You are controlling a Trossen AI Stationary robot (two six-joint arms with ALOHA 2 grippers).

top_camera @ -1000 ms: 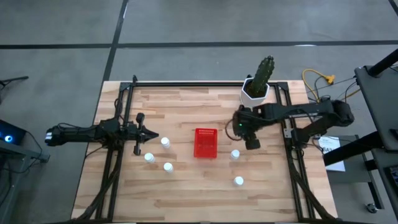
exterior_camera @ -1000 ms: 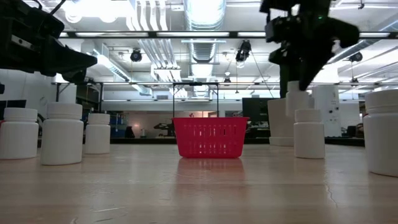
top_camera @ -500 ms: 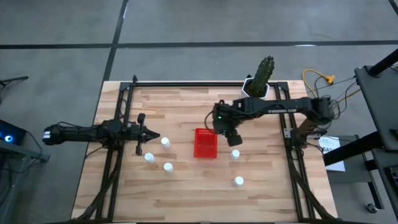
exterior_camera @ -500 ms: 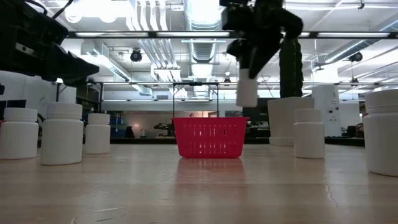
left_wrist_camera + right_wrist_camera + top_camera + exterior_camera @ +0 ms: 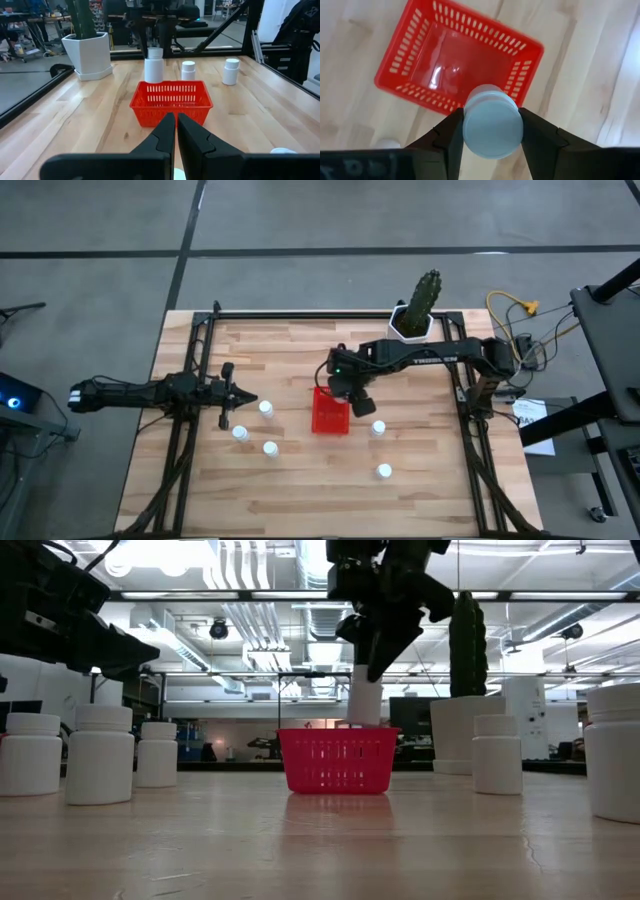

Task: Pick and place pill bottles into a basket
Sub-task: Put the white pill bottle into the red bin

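Right gripper hung over the basket's far right corner, its jaws clenched on an upright bottle; in the low view that bottle hung with its base just at the rim of the basket, and in the right wrist view the basket lay open beneath it. The basket stood near the middle of the desk. Five other bottles stood on the desk: three left of the basket, one just beside its right side, and one nearer the front edge. Left gripper waited above the left side of the desk, near the left-hand bottles, its fingers pressed together on nothing and pointed toward the basket. A potted cactus stood at the far edge, toward the right corner
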